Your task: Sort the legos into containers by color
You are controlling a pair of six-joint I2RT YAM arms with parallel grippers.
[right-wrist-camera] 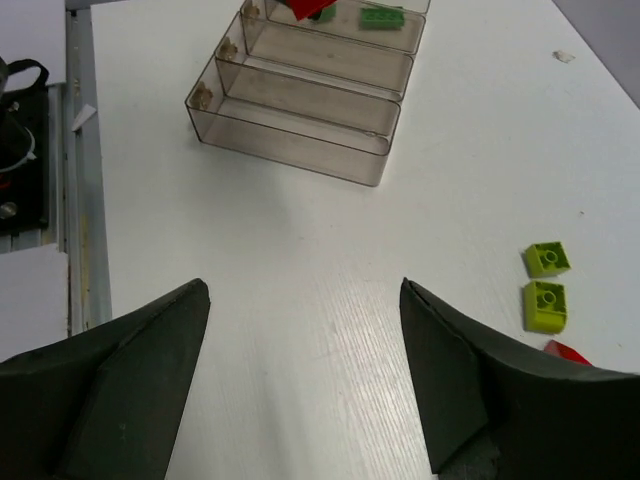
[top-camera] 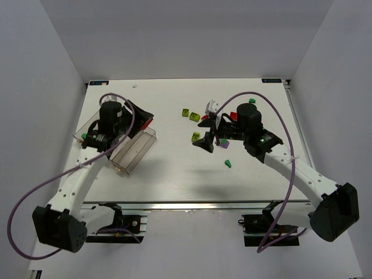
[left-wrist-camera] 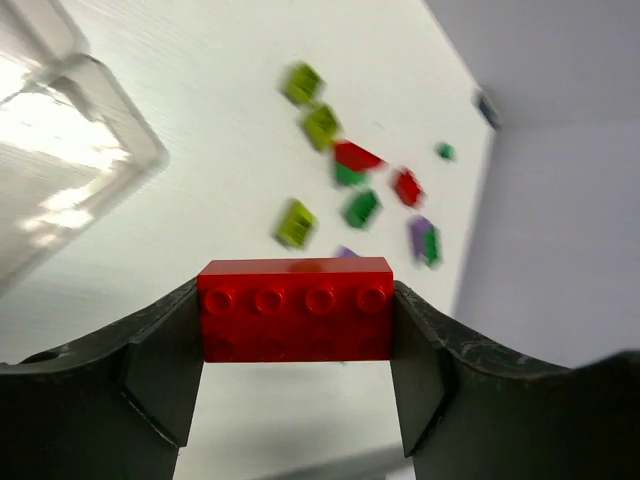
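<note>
We start with the red brick (left-wrist-camera: 295, 310), a long piece with a row of four studs facing the wrist camera. The left gripper (left-wrist-camera: 295, 345) has it clamped by its short ends, one finger pressed against each, with white table (left-wrist-camera: 220, 150) showing beneath. Just to that gripper's left and slightly ahead we see the rounded corner of the clear tray (left-wrist-camera: 90, 150). Farther ahead, well apart from the fingers, the loose legos (left-wrist-camera: 360, 208) lie scattered in yellow-green, green, red and purple, blurred in this view.

The right gripper (right-wrist-camera: 305, 330) stands with its jaws spread wide and only bare table between them. Ahead and to its right we find two yellow-green bricks (right-wrist-camera: 545, 305), one just beside the other, and the tip of a red piece shows at the edge of the right finger. The tray sits well ahead of this gripper, a little to the left, its narrow compartments running crosswise. A green brick (right-wrist-camera: 380, 15) lies in one of the compartments on the far side. From overhead, a purple brick (top-camera: 225, 143) lies just behind the right gripper's fingers, under the wrist.
</note>
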